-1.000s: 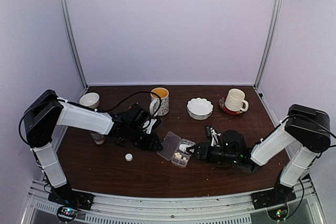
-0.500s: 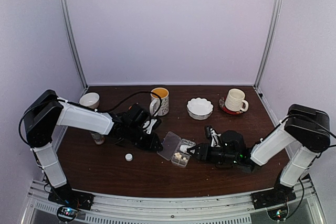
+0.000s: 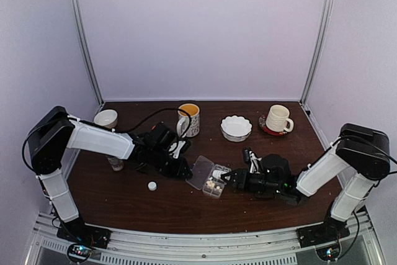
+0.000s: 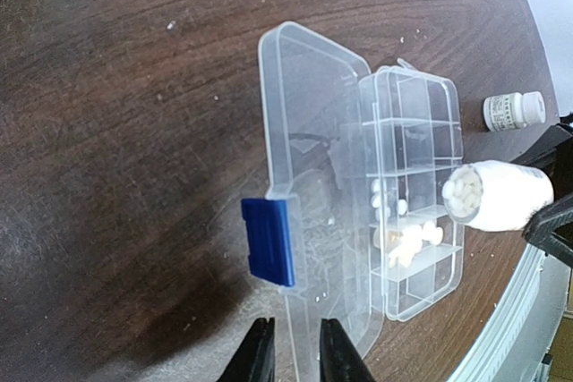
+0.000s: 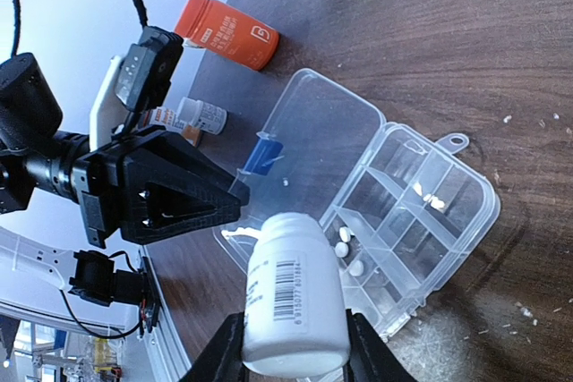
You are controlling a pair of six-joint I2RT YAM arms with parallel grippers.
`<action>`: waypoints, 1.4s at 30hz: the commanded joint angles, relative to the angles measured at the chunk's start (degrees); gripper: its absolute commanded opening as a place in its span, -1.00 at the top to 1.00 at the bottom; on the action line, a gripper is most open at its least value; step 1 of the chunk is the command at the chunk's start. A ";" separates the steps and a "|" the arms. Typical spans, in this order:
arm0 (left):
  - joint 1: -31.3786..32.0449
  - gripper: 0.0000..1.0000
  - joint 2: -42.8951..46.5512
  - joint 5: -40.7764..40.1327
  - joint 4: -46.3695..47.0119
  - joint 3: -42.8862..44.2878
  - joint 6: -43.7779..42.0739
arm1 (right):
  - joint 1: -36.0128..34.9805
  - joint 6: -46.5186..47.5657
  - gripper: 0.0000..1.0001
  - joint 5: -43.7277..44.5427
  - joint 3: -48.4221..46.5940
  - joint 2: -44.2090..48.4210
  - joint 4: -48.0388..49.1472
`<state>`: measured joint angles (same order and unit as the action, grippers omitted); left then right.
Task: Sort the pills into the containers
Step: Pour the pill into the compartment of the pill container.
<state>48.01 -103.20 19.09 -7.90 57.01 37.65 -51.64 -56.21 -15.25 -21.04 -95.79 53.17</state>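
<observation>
several pills [image 4: 405, 243] blur together inside organizer box [image 4: 309, 131]

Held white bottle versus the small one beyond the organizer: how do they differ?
The held bottle is uncapped, pills at its mouth; the small bottle is capped. The held bottle tilts over the organizer in the right pincer; the small bottle rests on the table. Both are white.

We find the organizer box [image 3: 215, 181] on the desk [image 3: 186, 209], lid [image 4: 309, 158] lying left, pills [image 4: 407, 245] in middle compartments [image 4: 414, 214], bottle [image 5: 295, 301] just above.
</observation>
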 commanded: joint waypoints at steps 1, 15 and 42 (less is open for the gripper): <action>0.24 0.58 0.37 0.26 0.35 1.87 -1.00 | 0.21 -1.80 1.00 -0.43 2.20 -1.34 8.42; 0.24 0.58 0.37 0.19 -0.28 2.31 -1.28 | 0.79 -1.16 1.00 0.04 4.33 1.44 6.91; 0.33 0.58 0.37 0.24 -0.18 2.09 -1.09 | 1.36 -1.13 1.00 0.80 5.42 3.87 2.86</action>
<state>48.05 -103.20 19.09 -8.71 57.78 37.26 -50.39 -57.21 -15.14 -14.74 -92.18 55.96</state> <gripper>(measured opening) 0.210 0.337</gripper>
